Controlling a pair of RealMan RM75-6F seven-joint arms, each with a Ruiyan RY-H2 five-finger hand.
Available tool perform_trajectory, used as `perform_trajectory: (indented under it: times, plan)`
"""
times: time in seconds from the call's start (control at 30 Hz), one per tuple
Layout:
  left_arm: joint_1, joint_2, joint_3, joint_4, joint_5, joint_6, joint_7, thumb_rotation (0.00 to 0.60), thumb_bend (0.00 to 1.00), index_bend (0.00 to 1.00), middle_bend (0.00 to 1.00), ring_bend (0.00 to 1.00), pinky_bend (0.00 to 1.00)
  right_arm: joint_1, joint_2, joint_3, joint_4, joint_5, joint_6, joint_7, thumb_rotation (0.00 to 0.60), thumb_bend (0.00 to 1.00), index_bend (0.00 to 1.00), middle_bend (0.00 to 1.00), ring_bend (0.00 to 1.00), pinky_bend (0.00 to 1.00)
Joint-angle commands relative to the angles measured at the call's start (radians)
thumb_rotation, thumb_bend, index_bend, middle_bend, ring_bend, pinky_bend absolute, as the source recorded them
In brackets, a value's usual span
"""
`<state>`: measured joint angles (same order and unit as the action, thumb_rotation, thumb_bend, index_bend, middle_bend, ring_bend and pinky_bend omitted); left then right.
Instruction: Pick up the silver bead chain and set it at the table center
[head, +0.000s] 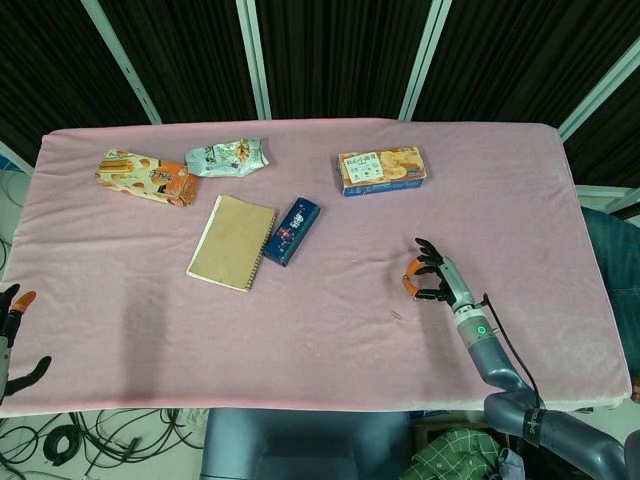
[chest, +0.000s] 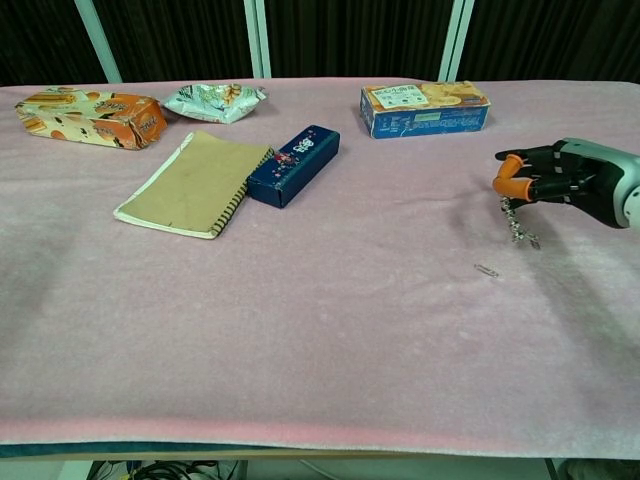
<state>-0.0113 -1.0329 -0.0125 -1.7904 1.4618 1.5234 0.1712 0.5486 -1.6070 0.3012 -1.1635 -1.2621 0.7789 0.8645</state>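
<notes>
Chest view shows the right hand (chest: 570, 180) with its orange-tipped fingers (chest: 508, 178) pinching the top of the silver bead chain (chest: 517, 222), which dangles over the right side of the pink counter (chest: 300, 330). A paper clip (chest: 486, 270) lies just left and nearer. Farther left sit a blue case (chest: 293, 165) and a notebook (chest: 195, 183); a cracker box (chest: 425, 108) stands at the far side. The left hand (head: 12, 335) hangs off the near left edge in the head view, fingers spread, holding nothing.

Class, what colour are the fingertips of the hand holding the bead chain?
Orange fingertips, on the right hand holding the silver bead chain; clearest in the chest view.
</notes>
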Motion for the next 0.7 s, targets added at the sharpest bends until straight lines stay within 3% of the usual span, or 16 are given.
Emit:
perform_trajectory:
  times: [0.03, 0.7]
  plan:
    - [-0.002, 0.003, 0.005, -0.004, 0.006, -0.009, -0.007, 0.600, 0.22, 0.13, 0.00, 0.00, 0.00, 0.000, -0.006, -0.004, 0.018, 0.001, 0.001, 0.011, 0.585, 0.34, 0.61, 0.04, 0.06, 0.28]
    - [-0.008, -0.005, 0.016, -0.010, 0.021, -0.025, 0.010, 0.600, 0.22, 0.13, 0.00, 0.00, 0.00, 0.014, -0.034, 0.003, 0.136, 0.013, -0.046, 0.135, 0.583, 0.34, 0.61, 0.04, 0.06, 0.28]
